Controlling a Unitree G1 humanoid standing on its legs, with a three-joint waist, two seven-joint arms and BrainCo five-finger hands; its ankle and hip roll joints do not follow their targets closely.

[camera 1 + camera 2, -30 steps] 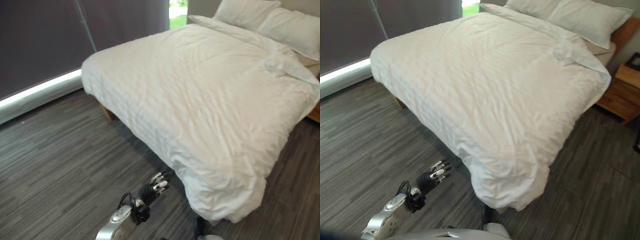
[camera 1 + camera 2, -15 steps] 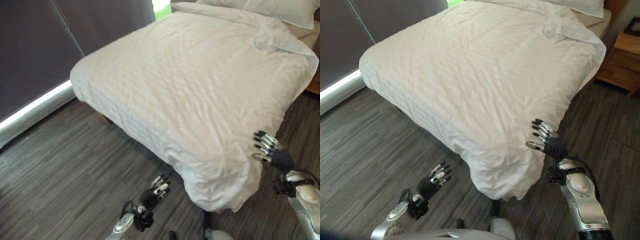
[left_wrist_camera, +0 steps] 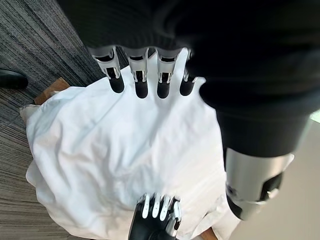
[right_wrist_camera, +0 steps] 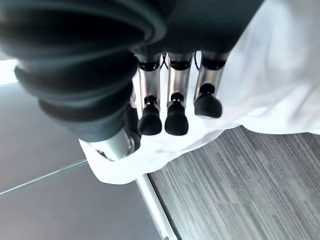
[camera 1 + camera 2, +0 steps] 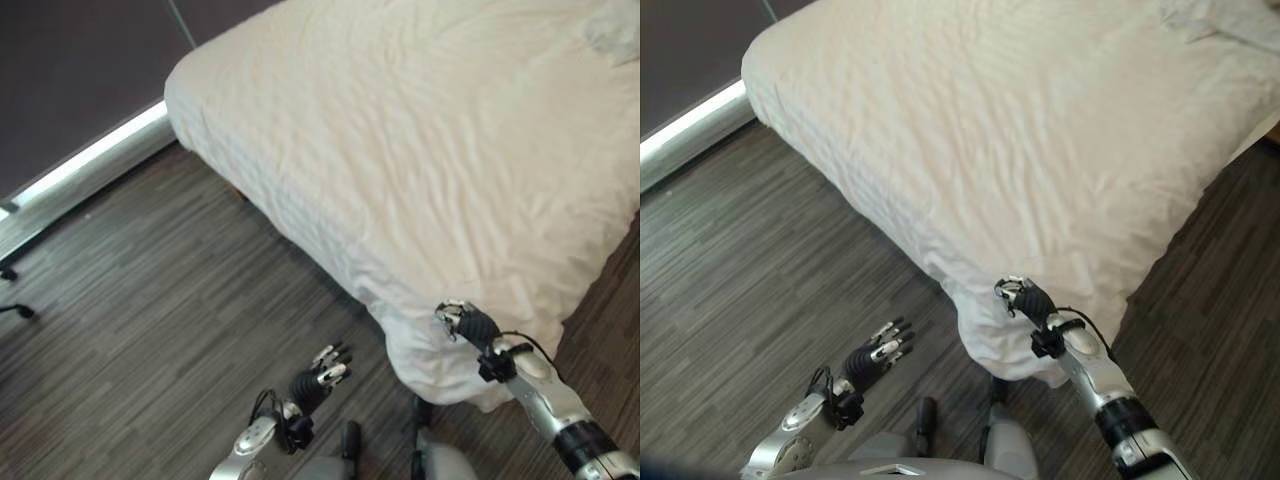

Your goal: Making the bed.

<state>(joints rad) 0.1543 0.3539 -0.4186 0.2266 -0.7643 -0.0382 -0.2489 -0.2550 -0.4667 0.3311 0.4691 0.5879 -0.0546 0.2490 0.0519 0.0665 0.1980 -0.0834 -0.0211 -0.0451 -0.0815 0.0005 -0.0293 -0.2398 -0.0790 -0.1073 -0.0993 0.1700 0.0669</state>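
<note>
no legible text, labels or numbers

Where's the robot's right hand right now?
In the left eye view, the right hand is low on the right, at the duvet's hanging corner.

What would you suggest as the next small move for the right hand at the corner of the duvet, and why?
Probably finish closing the right hand on the hanging corner of the white duvet. The hand is already at that bunched corner, which droops toward the floor, and its fingers look nearly closed. The left hand hangs low over the floor, away from the bed.
</note>
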